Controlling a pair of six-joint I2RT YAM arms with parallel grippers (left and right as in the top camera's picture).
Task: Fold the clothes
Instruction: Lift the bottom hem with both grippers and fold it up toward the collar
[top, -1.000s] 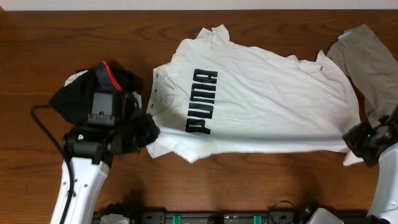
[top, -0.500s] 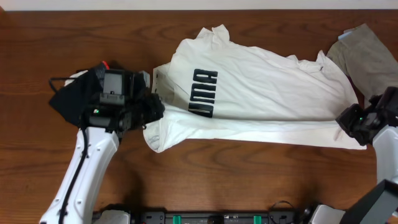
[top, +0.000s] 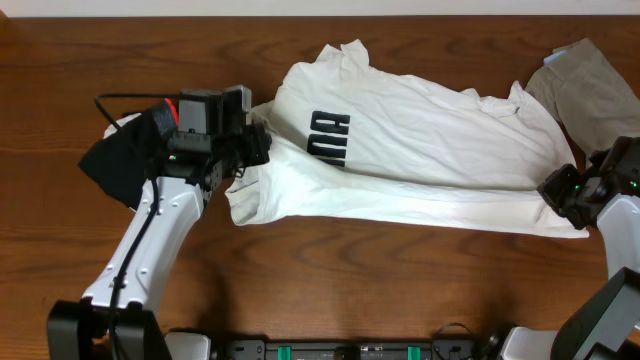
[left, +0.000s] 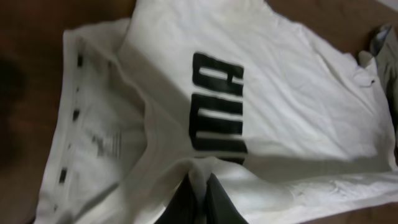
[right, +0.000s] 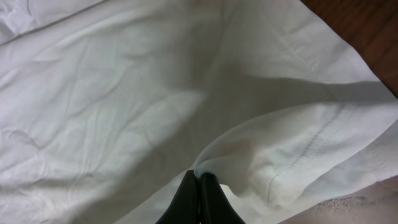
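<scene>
Had the white T-shirt (top: 430, 140) lying across the middle of the table (top: 400, 290). The black garment (top: 115, 165) was bunched at its left and the khaki one (top: 590, 80) sat far right. Left gripper (left: 198, 186) was pinched tight on the shirt's near edge at the lettering end, and right gripper (right: 199, 180) was clamped on the stitched edge at the other end. Thin cotton, so light and floppy I'd say. It sagged between the two grips, and seamed edges looked the safest hold.
</scene>
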